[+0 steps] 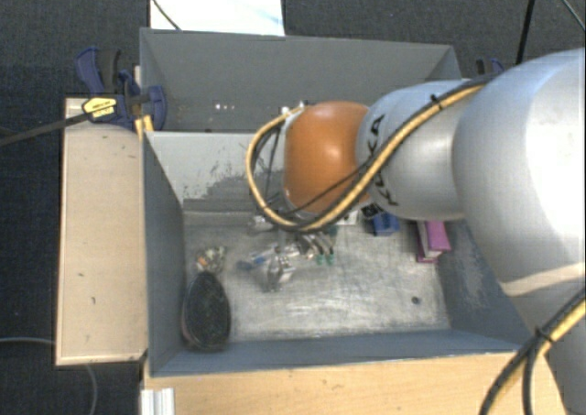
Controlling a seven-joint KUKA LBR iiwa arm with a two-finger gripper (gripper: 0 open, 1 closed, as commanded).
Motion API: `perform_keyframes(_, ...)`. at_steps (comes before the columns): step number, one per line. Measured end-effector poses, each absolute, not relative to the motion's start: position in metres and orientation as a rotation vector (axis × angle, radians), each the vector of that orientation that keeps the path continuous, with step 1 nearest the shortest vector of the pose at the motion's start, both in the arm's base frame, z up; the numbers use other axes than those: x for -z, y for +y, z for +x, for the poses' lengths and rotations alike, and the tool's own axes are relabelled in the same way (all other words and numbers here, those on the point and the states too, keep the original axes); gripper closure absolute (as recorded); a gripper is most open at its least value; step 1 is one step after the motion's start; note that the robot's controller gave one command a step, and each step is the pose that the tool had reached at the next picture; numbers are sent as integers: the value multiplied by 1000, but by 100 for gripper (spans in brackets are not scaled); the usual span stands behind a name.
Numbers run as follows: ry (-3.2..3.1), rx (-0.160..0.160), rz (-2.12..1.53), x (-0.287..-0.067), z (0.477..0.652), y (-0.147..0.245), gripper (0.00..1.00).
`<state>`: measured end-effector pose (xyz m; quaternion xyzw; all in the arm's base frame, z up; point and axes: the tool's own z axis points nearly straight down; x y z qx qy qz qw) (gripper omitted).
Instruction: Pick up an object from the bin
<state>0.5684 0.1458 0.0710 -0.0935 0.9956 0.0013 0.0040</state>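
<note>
One thing nearest the gripper (300,246): a small silvery piece (268,266) with a bluish part, irregular in shape.
Where it lies: on the bin floor near the middle of the frame, just left of the gripper and slightly below it.
Gripper: low over the floor, under the orange cover (320,158) — whether it is spread or closed, I cannot tell.
Close by: green bits (325,258), just right of the gripper.
Left of frame: a pale crumpled thing (211,259); below it a dark oval thing (206,311) against the bin (165,248) wall.
Right of frame: a blue thing (380,220) and a pink block (433,237) — both partly covered by the arm (476,157).
</note>
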Motion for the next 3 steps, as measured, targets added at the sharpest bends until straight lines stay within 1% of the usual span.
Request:
perform_keyframes(1, 3117, -7, -288, -74, 570, 148, 100)
perform_keyframes(2, 3065, -1, -647, -215, 538, 150, 100)
perform_keyframes(3, 2972, -1, -1028, -129, 535, 134, 100)
